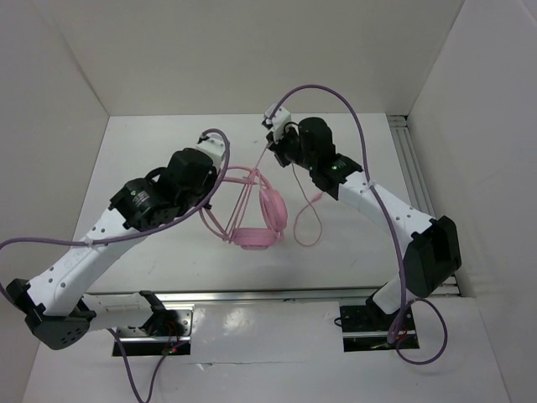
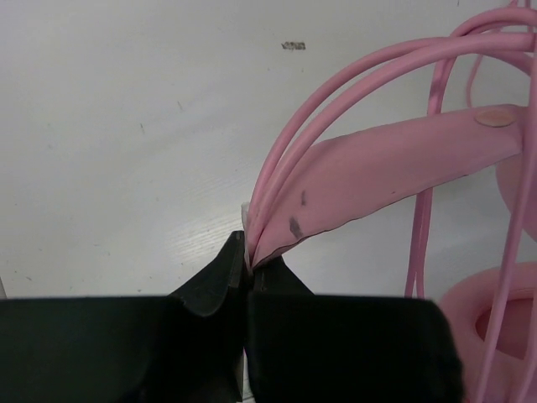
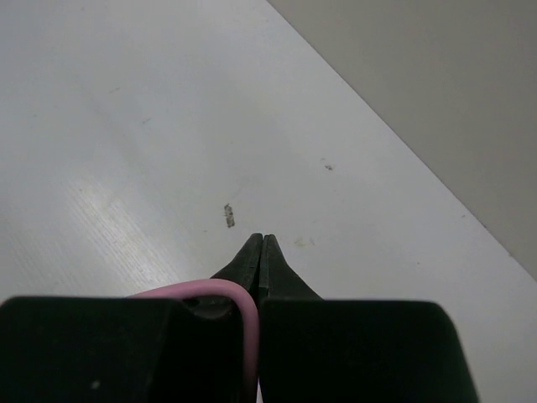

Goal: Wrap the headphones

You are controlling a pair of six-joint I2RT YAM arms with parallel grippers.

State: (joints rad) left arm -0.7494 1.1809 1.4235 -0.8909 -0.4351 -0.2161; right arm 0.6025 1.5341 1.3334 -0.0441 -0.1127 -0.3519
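The pink headphones (image 1: 254, 211) hang tilted over the table, one ear cup (image 1: 273, 208) above the other (image 1: 252, 238). My left gripper (image 1: 220, 179) is shut on the headband; in the left wrist view my jaws (image 2: 248, 262) pinch the wide pink band (image 2: 377, 164) and its thin wires, with an ear cup (image 2: 480, 312) at the lower right. The thin pink cable (image 1: 299, 220) hangs in a loop right of the cups. My right gripper (image 1: 273, 154) is shut on it above; in the right wrist view the cable (image 3: 250, 327) runs between the closed fingers (image 3: 263, 245).
White walls enclose the table on the left, back and right. A metal rail (image 1: 411, 168) runs along the right edge and another along the near edge (image 1: 268, 295). Purple arm cables (image 1: 352, 113) arch over both arms.
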